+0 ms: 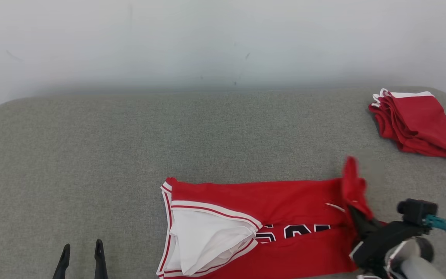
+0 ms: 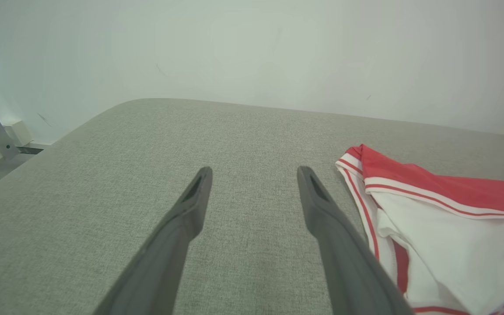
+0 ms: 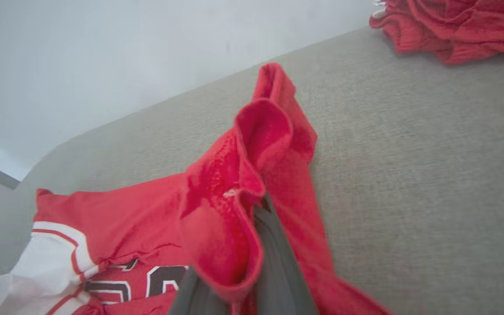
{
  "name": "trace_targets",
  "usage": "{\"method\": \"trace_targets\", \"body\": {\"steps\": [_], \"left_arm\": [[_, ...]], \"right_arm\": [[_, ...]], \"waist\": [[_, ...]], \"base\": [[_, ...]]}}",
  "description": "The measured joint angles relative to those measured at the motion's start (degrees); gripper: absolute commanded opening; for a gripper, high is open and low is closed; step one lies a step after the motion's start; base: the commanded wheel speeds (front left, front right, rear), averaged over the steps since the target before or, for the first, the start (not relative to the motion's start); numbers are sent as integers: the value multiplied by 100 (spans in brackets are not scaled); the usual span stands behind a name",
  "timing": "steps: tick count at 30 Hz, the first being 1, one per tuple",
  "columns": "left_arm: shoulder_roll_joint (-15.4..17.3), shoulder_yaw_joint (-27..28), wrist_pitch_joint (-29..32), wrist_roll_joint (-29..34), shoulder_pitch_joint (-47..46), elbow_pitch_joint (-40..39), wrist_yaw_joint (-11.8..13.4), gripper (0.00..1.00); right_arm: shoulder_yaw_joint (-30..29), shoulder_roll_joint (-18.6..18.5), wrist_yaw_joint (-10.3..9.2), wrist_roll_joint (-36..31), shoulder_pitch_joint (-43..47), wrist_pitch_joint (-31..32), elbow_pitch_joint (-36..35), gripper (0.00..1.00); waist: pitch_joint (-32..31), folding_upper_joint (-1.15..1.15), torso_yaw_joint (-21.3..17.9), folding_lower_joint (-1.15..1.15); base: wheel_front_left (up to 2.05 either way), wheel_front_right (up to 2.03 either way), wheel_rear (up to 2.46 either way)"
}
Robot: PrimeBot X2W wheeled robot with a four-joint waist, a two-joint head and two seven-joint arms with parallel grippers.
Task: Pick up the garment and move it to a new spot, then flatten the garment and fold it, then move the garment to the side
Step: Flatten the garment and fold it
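The right tool (image 1: pixel 358 219) was clamped tight on the lifted, bunched right edge of the red cloth jersey (image 1: pixel 277 201) with white trim, fingertips buried in cloth. The jersey lay at the near edge of the grey woven desk (image 1: pixel 168 135), its bottom cut off. The left tool (image 1: pixel 83 245) stood spread wide, empty, above bare fabric.
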Motion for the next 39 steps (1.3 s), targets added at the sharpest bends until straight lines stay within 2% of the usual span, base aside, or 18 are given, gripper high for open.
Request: {"method": "trace_targets", "body": {"steps": [9, 14, 17, 26, 34, 39], "left_arm": [[1, -166, 0, -11, -7, 91, 21, 100], [-1, -311, 0, -114, -55, 131, 44, 100], [0, -370, 0, -131, -99, 149, 48, 100], [0, -639, 0, -218, -286, 231, 90, 100], [0, -861, 0, -360, -497, 349, 92, 100], [0, -876, 0, -393, -545, 370, 100, 100]], "right_arm": [[375, 769, 0, 205, -13, 385, -1037, 0], [578, 1300, 0, 198, -78, 491, -1190, 0], [665, 1491, -1, 188, -137, 506, -1152, 0], [1000, 1917, -1, 103, -608, 494, -513, 0], [1347, 1986, -1, -3, -976, 220, 670, 0], [1746, 1989, -1, 305, -1170, -89, 978, 0]], "waist": [[-37, 0, 163, 0], [-36, 0, 343, 0], [-29, 0, 421, 0], [72, 0, 730, 0], [174, 0, 1026, 0], [234, 0, 1181, 0]], "base": [[0, 0, 0], [0, 0, 0], [0, 0, 0], [0, 0, 0], [0, 0, 0], [0, 0, 0]]}}
